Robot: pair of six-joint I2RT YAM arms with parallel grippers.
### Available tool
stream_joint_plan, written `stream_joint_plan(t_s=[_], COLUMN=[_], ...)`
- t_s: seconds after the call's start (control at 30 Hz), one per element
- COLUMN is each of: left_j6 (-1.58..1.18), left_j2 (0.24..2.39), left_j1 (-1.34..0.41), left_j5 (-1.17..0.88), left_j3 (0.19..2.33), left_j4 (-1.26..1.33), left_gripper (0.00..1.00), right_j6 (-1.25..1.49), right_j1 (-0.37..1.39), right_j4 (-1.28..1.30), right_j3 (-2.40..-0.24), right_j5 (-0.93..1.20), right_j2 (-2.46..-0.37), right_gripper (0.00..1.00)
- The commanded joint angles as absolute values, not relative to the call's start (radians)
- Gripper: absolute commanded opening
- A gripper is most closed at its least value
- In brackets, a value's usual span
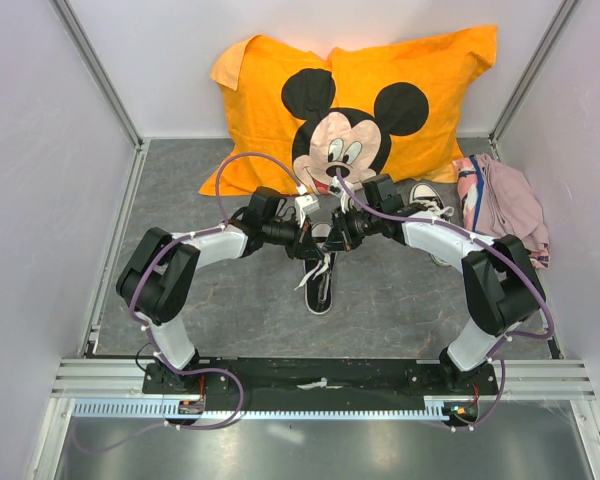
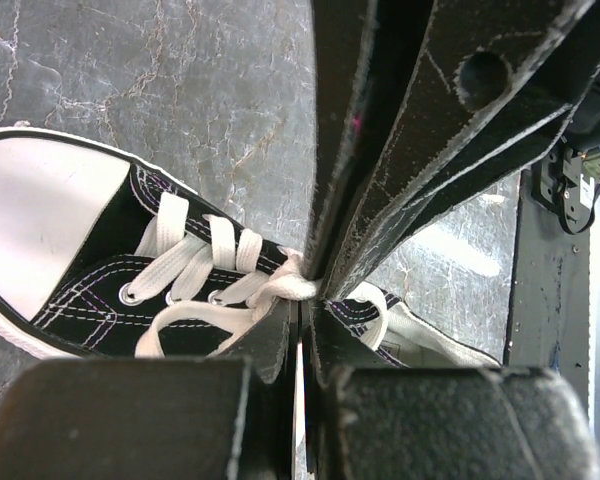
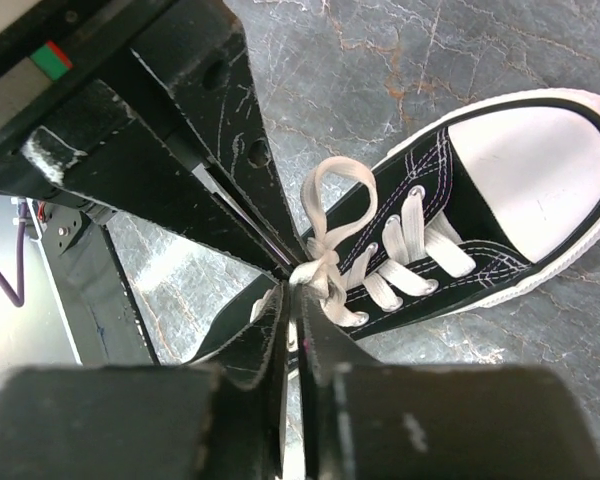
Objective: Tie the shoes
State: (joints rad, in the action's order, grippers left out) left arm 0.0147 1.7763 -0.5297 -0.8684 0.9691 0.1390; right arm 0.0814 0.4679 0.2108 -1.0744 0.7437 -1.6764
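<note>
Near pillow (image 1: 260, 90) edge, left pincer (image 2: 302, 298) pinches lace (image 2: 280, 288) on shoe (image 2: 80, 290).

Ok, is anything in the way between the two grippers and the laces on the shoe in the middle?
Nothing visible. The left gripper and the right gripper both have their tips right at the knot on the shoe, with no object between. The other shoe sits off to the right by the pillow.
</note>
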Motion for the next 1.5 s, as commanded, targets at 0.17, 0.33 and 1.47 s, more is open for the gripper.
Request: stream_joint_plan(t_s=[0.17, 0.33, 1.47], left_j6=[-0.002, -0.002, 0.075], left_j2=[1.784, 1.793, 1.799], left_j1=[-0.532, -0.534, -0.534], left_j5=[-0.920, -0.907, -0.917], left_j3=[1.026, 1.005, 0.982], left_j4=[0.152, 0.222, 0.245], left_gripper=[0.02, 0.02, 0.02], right_j6=[0.060, 0.064, 0.200], right_j1=[0.469, 0.465, 0.370], right_j4=[0.210, 0.213, 0.156], right_j3=[-1.111, -1.111, -1.094], right_j5=[0.776, 0.781, 0.782], right_j2=[-1.652, -1.652, -1.709], right_gripper=[0.07, 0.17, 0.09])
